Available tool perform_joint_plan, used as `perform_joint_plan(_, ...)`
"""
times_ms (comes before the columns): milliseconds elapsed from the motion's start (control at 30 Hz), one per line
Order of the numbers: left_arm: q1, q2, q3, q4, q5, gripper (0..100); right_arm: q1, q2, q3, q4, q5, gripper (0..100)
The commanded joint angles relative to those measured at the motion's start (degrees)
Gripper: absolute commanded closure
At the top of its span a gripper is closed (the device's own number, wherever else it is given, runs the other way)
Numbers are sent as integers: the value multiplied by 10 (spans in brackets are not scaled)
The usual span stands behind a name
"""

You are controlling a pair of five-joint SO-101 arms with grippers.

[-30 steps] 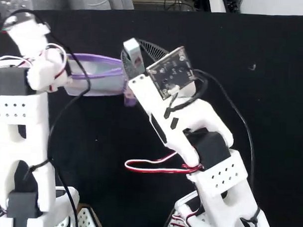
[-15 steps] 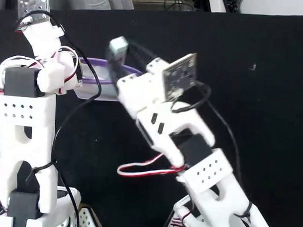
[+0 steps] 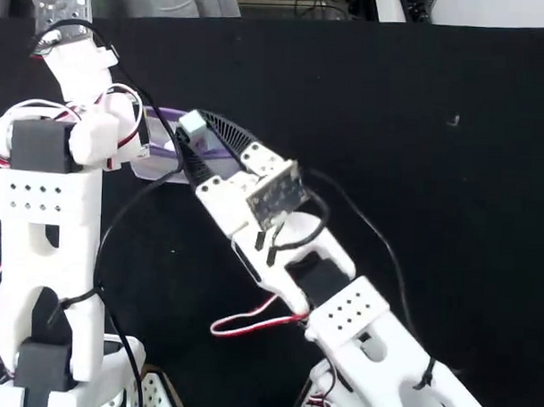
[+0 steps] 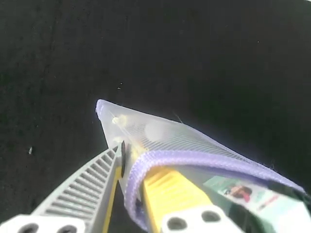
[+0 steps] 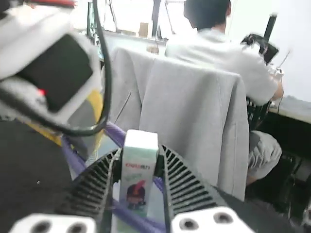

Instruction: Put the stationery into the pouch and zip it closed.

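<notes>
The right claw [image 5: 140,153] was clamped on a small white and mint eraser [image 5: 138,170], its ribbed black fingers [image 5: 95,187] pressed flat against the eraser's two long sides, with the eraser standing out past the fingertips. From above, that claw [image 3: 196,134] sat tipped towards the other arm, and the eraser [image 3: 192,123] was right at the open mouth of the pouch [image 3: 159,164]. Whether it touched the rim, I couldn't tell.

The left claw [image 4: 129,160] was shut on the pouch's [image 4: 184,141] edge. Its yellow finger [image 4: 167,187] lay inside the mouth and its grey ribbed finger [image 4: 82,189] lay outside against the clear wall. The purple zip band [image 4: 209,158] curved open around the yellow finger, unzipped. At the far end of that opening the eraser [image 4: 248,194] showed, just under the band.

From overhead, the left claw [image 3: 131,136] was largely hidden by its own white arm. The pouch reached out from it towards the right arm, clear-walled with a purple rim. Under both arms lay the black surface [image 3: 452,174].
</notes>
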Motion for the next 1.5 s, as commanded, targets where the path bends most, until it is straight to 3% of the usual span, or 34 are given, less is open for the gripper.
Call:
perform_joint_plan(0,5,-7,-20,-4,2,971,-6,-19,24,-12,30,981)
perform_joint_plan(233,5,-6,-7,-16,2,971,-7,-20,22,-12,11,711)
perform_joint_plan(400,-18,-6,-5,-28,2,971,-4,-59,-2,25,11,725)
perform_joint_plan(667,-46,-6,-4,-35,2,971,-6,-239,-71,324,11,730)
perform_joint_plan(800,-45,-6,-4,-34,2,971,-4,-287,-51,406,12,730)
perform_joint_plan(933,-44,-6,-4,-33,2,971,-4,-294,4,392,12,730)
perform_joint_plan(1200,-44,-6,-4,-32,2,971,58,-294,176,201,55,730)
perform_joint_plan(1467,-44,-6,-4,-32,2,971,63,-286,201,166,55,730)
